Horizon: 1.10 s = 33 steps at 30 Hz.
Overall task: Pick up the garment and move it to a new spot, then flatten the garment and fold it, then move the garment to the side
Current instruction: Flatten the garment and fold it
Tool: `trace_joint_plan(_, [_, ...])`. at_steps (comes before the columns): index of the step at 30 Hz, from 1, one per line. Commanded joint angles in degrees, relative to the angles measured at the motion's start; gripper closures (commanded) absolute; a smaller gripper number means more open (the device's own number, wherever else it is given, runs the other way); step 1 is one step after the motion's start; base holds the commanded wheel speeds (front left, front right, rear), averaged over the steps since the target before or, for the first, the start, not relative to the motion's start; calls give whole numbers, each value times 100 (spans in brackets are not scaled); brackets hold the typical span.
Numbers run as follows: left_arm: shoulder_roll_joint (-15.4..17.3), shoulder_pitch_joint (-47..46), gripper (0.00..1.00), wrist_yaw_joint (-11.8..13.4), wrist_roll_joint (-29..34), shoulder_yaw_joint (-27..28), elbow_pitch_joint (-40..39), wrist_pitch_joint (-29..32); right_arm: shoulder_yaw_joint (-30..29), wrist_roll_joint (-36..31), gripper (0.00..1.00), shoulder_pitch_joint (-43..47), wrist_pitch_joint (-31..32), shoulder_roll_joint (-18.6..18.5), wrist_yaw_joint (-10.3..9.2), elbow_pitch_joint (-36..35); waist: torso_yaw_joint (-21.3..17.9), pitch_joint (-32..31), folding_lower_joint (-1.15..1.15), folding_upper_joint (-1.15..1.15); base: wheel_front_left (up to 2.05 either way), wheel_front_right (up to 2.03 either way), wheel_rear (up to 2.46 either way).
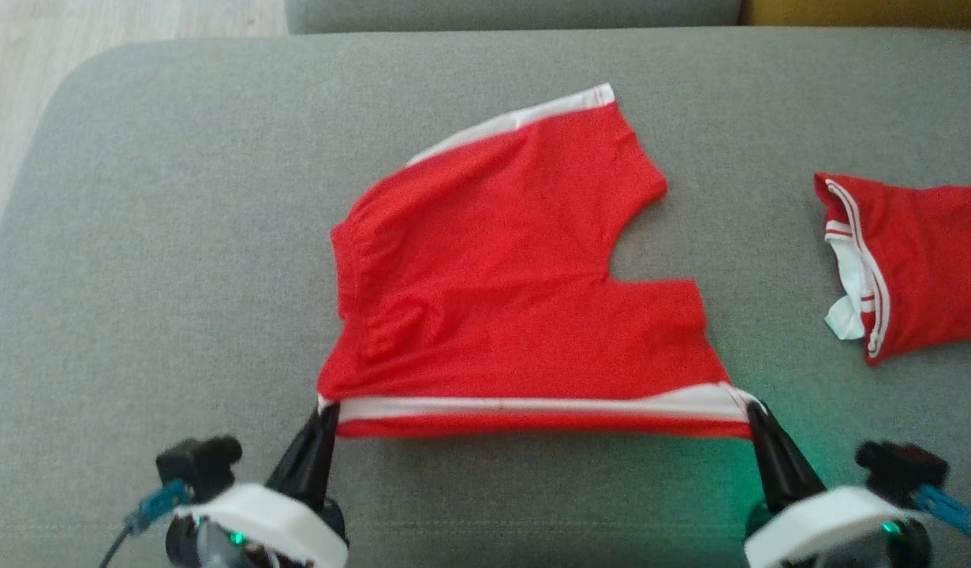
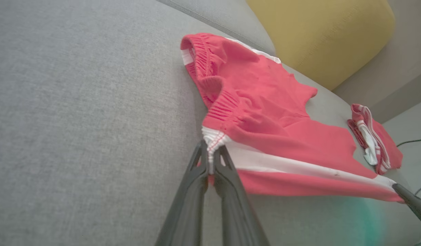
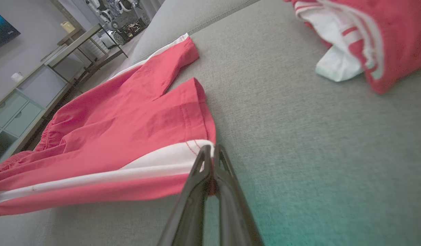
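Two corners of the shorts, lower frame, pinched by left gripper and right gripper; flattening step, next needs even tension.

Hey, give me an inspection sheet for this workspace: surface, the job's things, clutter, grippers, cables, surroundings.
Surface: grey sofa cushion, no stains seen.
Job's things: red shorts with a white side stripe, spread mostly flat, waistband towards the robot's left and a little bunched.
Clutter: second garment, red and white, folded to the right, apart from the shorts.
Grippers: left gripper shut on the waistband corner; right gripper shut on the leg-hem corner; the striped edge is stretched between them.
Cables: dark cable beyond the cushion's far end.
Surroundings: yellow cushion behind; shelf unit across the room.
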Motion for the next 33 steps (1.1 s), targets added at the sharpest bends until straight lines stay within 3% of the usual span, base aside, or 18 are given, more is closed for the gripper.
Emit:
trace_joint_plan(1, [255, 83, 100, 191, -11, 311, -391, 38, -164, -143, 100, 229, 205, -27, -5, -615, -3, -67, 0, 0, 0, 0, 0])
trace_joint_plan(8, [498, 775, 100, 667, -29, 337, -1520, 379, -699, -359, 100, 1153, 990, 66, -5, -2355, 26, -207, 0, 0, 0, 0, 0])
trace_joint_plan(11, [543, 882, 100, 782, -102, 341, -1901, 563, -954, -372, 100, 1225, 1154, 68, -5, -2745, 59, -251, 0, 0, 0, 0, 0])
trace_joint_plan(16, [544, 727, 100, 745, -313, 411, -2013, 767, -1086, -507, 100, 871, 1236, 68, -5, -2842, 101, -178, 0, 0, 0, 0, 0])
trace_joint_plan(24, [407, -447, 100, 363, -742, 504, -1553, 1217, -933, -941, 100, -875, 1439, 61, -5, -2128, 301, 330, 0, 0, 0, 0, 0])
trace_joint_plan(33, [52, -1937, 100, -59, -873, 412, -389, 1427, -677, -1023, 100, -3132, 1199, -222, -5, -142, 615, 1009, 0, 0, 0, 0, 0])
